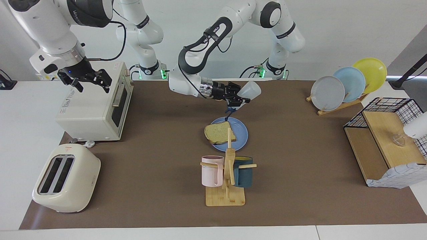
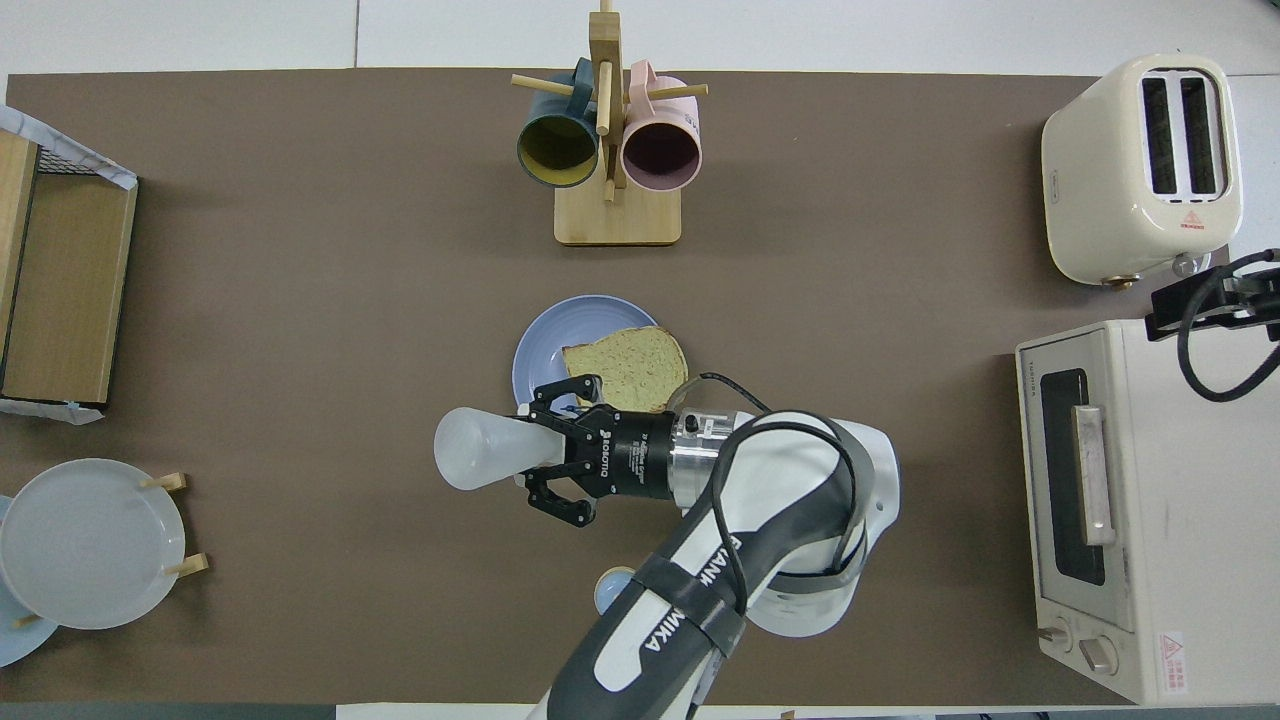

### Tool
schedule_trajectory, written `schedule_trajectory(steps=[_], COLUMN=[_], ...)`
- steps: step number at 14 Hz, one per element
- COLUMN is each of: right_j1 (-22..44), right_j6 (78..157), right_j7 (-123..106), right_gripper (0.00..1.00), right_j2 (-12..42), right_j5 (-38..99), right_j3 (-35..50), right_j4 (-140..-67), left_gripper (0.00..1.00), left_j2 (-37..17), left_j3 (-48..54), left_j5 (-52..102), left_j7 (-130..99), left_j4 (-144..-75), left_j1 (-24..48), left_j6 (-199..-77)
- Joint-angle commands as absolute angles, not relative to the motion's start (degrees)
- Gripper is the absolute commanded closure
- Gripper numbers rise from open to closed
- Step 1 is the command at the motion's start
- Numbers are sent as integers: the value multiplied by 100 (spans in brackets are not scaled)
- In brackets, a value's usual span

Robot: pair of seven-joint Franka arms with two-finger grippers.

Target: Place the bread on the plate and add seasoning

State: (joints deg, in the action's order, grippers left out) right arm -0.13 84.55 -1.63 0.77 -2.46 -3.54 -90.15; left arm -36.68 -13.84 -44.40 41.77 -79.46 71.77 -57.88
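Left gripper [image 1: 237,97] has its fingers clamped on the seasoning [image 1: 248,91], held up over the plate [image 1: 241,131] at its robot-side rim. Bottle is tipped: navy cap angled down toward the plate, fat translucent base up and out toward the left arm's end of the counter. Long axis runs roughly along the counter. Bread [image 1: 220,132] lies flat on the plate, tan crumb, darker crust, offset toward the right arm's end, so the cap sits beside the slice, not over it (next move probably shifts it that way). Right gripper [image 1: 87,79] waits over the toaster oven [image 1: 96,106], fingers apart, empty.
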Motion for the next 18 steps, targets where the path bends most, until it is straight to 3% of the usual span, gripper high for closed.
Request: schedule_trajectory(steps=[1,11,14,18], right_j1=[-35,-35,-35,-35], right_j6=[8508,8508,8508,8508], right_j7=[-281,-281,-281,-281], right_gripper=[0,0,0,0], right_j2=[0,0,-9,-9], right_j5=[-255,-255,-255,-255], right_j3=[-343,-343,-343,-343], right_j4=[-9097,-9097,-9097,-9097], left_gripper=[100,100,100,100], left_j2=[-3762,-3850,-3850,-3815], left_j3=[-1459,-1608,-1600,-1591], left_j5=[-4561,-5334,-5239,-4800], left_j7=[4210,4201,4210,4210], left_j4=[-7787,-7849,-7849,-7805], left_j1=[7435,6100,6257,7012], left_j6=[-5485,-6785,-6680,-6092])
